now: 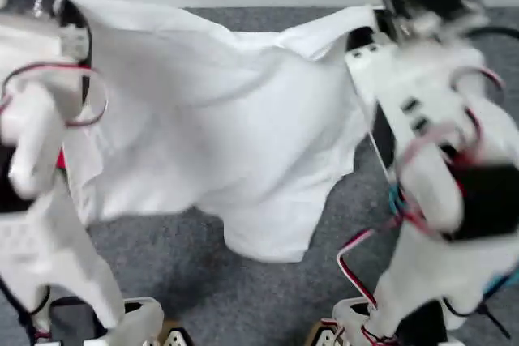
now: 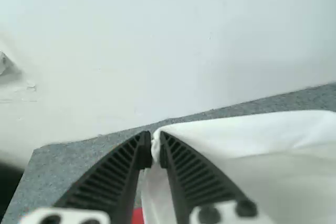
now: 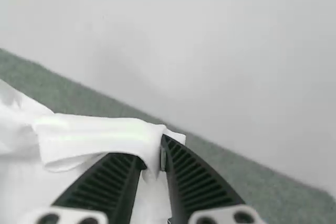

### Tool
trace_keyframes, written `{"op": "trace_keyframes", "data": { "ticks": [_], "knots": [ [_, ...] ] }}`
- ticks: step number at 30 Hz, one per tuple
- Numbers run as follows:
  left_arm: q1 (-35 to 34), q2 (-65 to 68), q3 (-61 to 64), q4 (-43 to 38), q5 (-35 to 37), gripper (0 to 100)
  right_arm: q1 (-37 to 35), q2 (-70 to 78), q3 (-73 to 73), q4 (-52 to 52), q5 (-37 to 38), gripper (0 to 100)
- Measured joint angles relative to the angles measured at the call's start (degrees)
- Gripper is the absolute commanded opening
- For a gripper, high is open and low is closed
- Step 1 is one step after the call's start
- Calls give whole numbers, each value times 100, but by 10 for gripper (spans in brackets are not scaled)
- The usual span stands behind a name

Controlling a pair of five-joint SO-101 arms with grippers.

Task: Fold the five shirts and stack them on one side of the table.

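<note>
Right, both arms have hold of the same white shirt (image 1: 227, 135). My left end effector (image 2: 152, 144) is clenched on a pinch of its cloth. The black ribbed fingers (image 2: 121, 169) are pressed together, with a white fold squeezed between the tips. The right end effector (image 3: 153, 153) is likewise grasping the shirt, and a rolled edge of fabric is bunched up against it.

From the high camera I see the shirt stretched wide between the two grips along the far side of the grey bench (image 1: 186, 281). Its upper edge sags a little in the middle. The rest drapes toward the near side and ends in an uneven flap around the middle of the bench. I cannot tell whether that lower part lies on the bench or hangs just above it.

A pale wall (image 2: 157, 35) rises directly behind the bench's far edge, close ahead of both grips. The left arm (image 1: 40, 143) overlaps the shirt's left edge and the right arm (image 1: 422, 119) covers its right edge, so I cannot see either side whole. A loop of red wire (image 1: 49, 66) stands off the left arm, just beside the cloth.
</note>
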Motion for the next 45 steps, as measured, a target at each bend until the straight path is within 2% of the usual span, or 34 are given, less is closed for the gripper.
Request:
{"op": "trace_keyframes", "data": {
  "ticks": [4, 9, 18, 25, 33, 41, 45],
  "knots": [
    [0, -97, -1134, 607, 0, 14, 0, -9, -1556, 721, 0, 10],
    [105, -791, -985, 659, 0, 14, 149, -255, -2470, 800, 0, 10],
    [185, -2207, 1046, 659, -281, 14, 475, -1301, -1538, 800, 0, 10],
    [185, -2075, 2734, 527, -316, 14, 484, -1108, 325, 431, 0, 10],
    [185, -941, 3745, -1011, -316, 14, 492, 53, 2268, -1398, 0, 10],
    [-35, 905, 3780, -2892, -290, 14, 484, 1890, 2462, -3508, 0, 10],
    [-114, 1855, 3780, -3481, -290, 14, 466, 2875, 2462, -3956, 88, 10]
  ]
}}
